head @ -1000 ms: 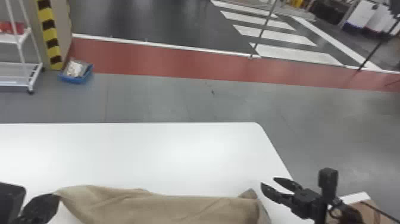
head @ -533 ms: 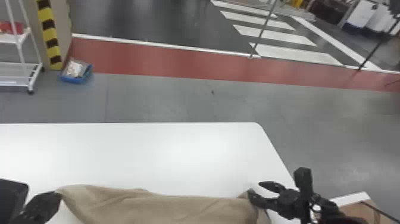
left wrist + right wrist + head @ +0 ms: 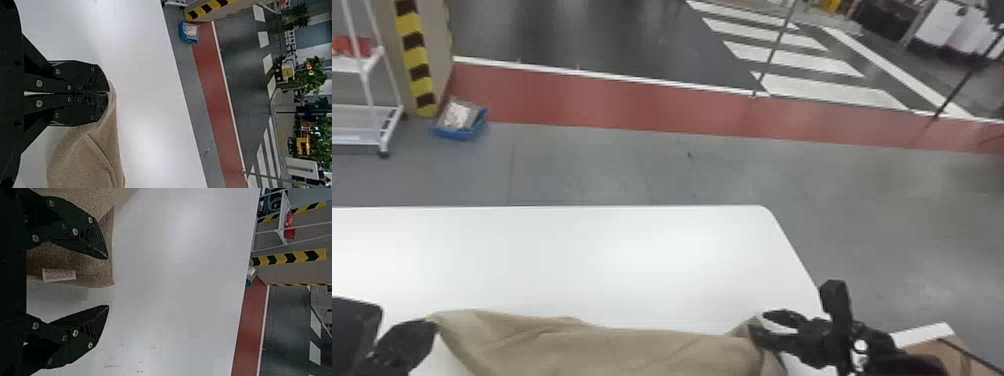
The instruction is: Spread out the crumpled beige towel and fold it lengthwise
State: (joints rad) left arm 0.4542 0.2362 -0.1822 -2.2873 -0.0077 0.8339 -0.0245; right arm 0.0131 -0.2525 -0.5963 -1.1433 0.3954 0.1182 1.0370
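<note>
Left tool point(image 3: 429, 326) gripping towel point(image 3: 612, 352), right tool point(image 3: 758, 323) open at its corner point(image 3: 105, 281), white table point(image 3: 632, 260), blue bin point(image 3: 459, 133) beyond

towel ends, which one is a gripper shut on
The end on the robot's left: the left gripper is shut on it. At the right end, the right gripper stands open.

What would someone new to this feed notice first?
Probably the beige towel, bunched along the near side of the white table, its left corner pinched in the left gripper. Next, the right gripper, its fingers spread at the towel's right end. Beyond the table, a red floor strip crosses the grey floor.
</note>
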